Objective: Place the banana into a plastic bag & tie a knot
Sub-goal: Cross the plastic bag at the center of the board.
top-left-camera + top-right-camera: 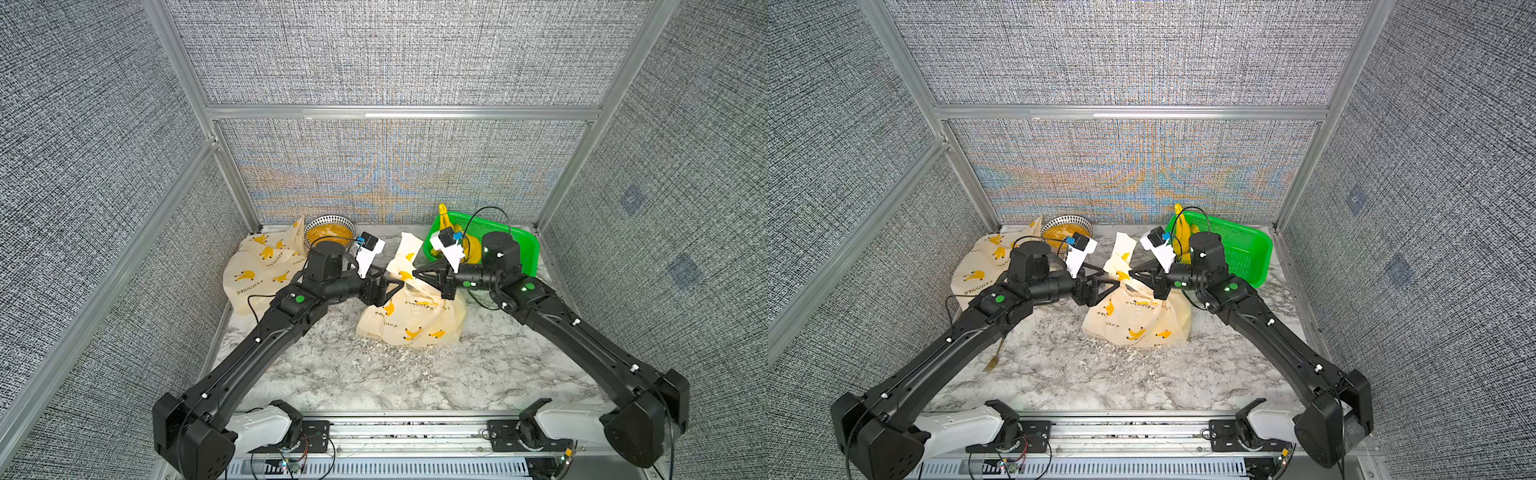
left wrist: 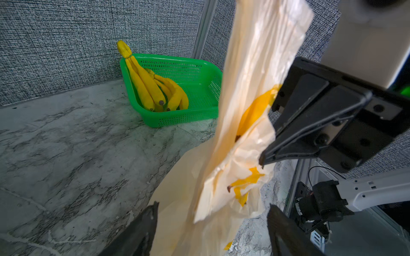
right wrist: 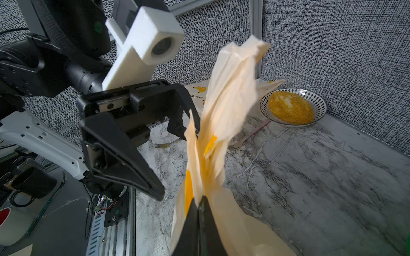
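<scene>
Left fingers (image 2: 142, 230): spread wide, straddling the twisted neck of the cream plastic bag (image 1: 415, 324) printed with yellow bananas; contact unclear.
Right fingers (image 3: 199, 206): pressed together, clamped on that neck, opposite the left fingers.
Bag body: bulging on the marble tabletop (image 1: 374, 374) below both pairs of fingers; contents hidden.
Bunch of yellow bananas (image 2: 155, 88): in the green perforated plastic basket (image 2: 199, 73), behind the right fingers, apart from the bag.
Writing: "かわいいバナナ" on the bag.
</scene>
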Tool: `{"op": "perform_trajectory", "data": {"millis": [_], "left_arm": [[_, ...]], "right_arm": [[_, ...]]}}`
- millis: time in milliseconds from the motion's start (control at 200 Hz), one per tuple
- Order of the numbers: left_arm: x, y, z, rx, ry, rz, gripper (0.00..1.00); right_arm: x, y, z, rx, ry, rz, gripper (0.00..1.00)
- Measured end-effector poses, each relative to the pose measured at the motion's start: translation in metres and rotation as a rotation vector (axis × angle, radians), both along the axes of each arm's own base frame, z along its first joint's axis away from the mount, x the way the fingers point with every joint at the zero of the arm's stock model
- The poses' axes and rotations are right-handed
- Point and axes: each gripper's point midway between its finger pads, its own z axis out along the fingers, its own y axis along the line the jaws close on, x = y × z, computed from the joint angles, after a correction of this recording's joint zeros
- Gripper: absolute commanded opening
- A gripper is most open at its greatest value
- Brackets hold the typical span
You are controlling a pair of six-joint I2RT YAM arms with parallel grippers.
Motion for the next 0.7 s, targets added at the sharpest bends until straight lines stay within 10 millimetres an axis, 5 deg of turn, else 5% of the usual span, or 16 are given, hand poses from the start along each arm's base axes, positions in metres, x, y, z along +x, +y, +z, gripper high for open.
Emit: {"op": "perform_trajectory", "data": {"millis": [415,701], "left_arm": [[0.005,-0.028,0.024,-0.102,0.009,-0.139,0.6],[0.003,-0.028,0.027,-0.113,0.011,-0.15,0.25]], "right_arm": [[0.015,-0.002,0.017,0.01,-0.032,-0.055,0.0],[0.02,-0.001,0.011,0.002,-0.019,-0.059,0.0]]}}
